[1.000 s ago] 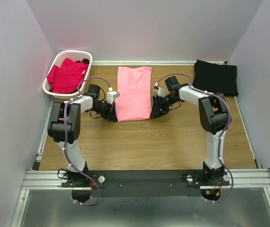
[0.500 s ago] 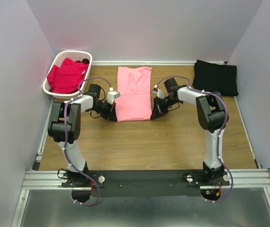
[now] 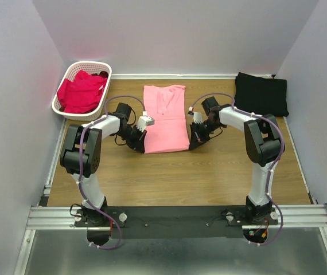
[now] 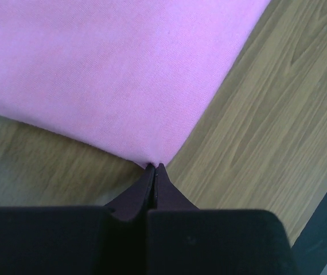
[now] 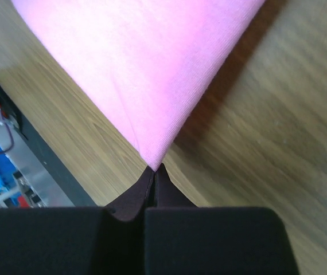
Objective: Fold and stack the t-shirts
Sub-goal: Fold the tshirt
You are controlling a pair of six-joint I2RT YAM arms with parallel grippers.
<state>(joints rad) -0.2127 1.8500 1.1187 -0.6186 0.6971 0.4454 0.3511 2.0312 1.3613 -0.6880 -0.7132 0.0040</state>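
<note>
I have the light salmon-pink soft-fabric t-shirt (image 3: pixel 165 117) lying flat at the centre of the overhead frame, its long axis running top to bottom. My left gripper (image 3: pixel 141 145) and right gripper (image 3: pixel 194 143) each pinch a bottom corner, jaws fully closed, apparently on just the tip. The collar end lies straight up-frame from both. The cloth is limp and the wooden table (image 3: pixel 209 172) is smooth.

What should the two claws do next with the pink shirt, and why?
Probably finish pulling the shirt toward the near side of the table, then let go: the left gripper and right gripper each pinch a near corner of the flat pink t-shirt.
</note>
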